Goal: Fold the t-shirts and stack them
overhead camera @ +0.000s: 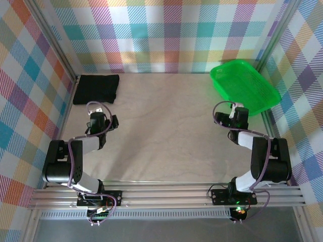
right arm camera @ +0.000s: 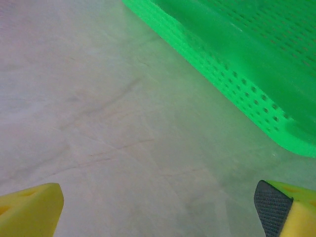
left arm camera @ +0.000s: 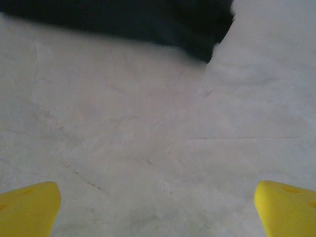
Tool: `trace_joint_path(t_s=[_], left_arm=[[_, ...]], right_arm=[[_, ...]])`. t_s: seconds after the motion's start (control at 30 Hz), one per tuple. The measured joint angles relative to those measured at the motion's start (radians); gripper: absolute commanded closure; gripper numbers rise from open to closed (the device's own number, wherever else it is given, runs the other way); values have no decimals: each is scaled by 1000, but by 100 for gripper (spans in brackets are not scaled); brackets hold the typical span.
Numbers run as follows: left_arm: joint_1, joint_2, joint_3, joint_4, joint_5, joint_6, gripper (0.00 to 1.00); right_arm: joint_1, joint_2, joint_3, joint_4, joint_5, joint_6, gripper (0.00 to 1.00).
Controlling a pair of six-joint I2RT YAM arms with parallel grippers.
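A folded black t-shirt [overhead camera: 96,88] lies in the far left corner of the table; its near edge [left arm camera: 148,22] runs across the top of the left wrist view. My left gripper [overhead camera: 101,117] hovers just in front of it, open, its yellow fingertips [left arm camera: 29,207] wide apart over bare table. On the right side, my right gripper [overhead camera: 228,115] is open too, with yellow fingertips [right arm camera: 29,207] spread above the table beside the green basket [right arm camera: 237,59].
The green mesh basket [overhead camera: 246,85] sits tilted at the far right against the wall, with nothing visible inside. Checked cloth walls close in the table on three sides. A pale table surface [overhead camera: 166,126] stretches between the two arms.
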Motion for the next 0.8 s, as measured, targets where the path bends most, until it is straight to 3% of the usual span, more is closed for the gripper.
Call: trace_joint_path(t_s=[0.1, 0.17, 0.3, 0.4, 0.8], left_arm=[[-12, 3, -209, 302, -3, 16, 0], [-13, 60, -270, 378, -3, 23, 0], [-31, 87, -124, 262, 3, 53, 0], [-52, 80, -39, 274, 7, 75, 0], [-58, 79, -45, 247, 7, 98, 0]], right_arm=[[0, -34, -127, 177, -34, -14, 0], [0, -15, -213, 319, -39, -18, 0], [13, 37, -220, 341, -40, -32, 0], [43, 42, -158, 344, -26, -56, 0], [60, 42, -139, 349, -26, -81, 0]])
